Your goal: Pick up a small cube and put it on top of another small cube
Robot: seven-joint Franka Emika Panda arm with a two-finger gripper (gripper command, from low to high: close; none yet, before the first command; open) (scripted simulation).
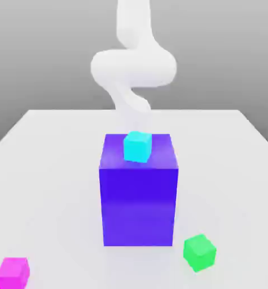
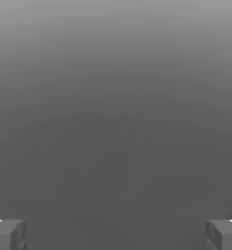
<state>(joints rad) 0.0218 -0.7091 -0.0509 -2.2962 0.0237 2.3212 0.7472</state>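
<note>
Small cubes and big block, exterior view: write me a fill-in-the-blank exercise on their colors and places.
1. The small cube on top of the big block is ____ in color.
2. The small cube nearest the exterior view's left edge is ____ in color.
3. The small green cube rests on the ____.
4. The big block's color is ____.

Missing words: cyan; magenta; table; blue.

Looks smooth and slightly glossy on the blue block (image 1: 139, 206), smooth and matt on the table (image 1: 57, 186), like plastic on the cyan cube (image 1: 137, 147).
</note>
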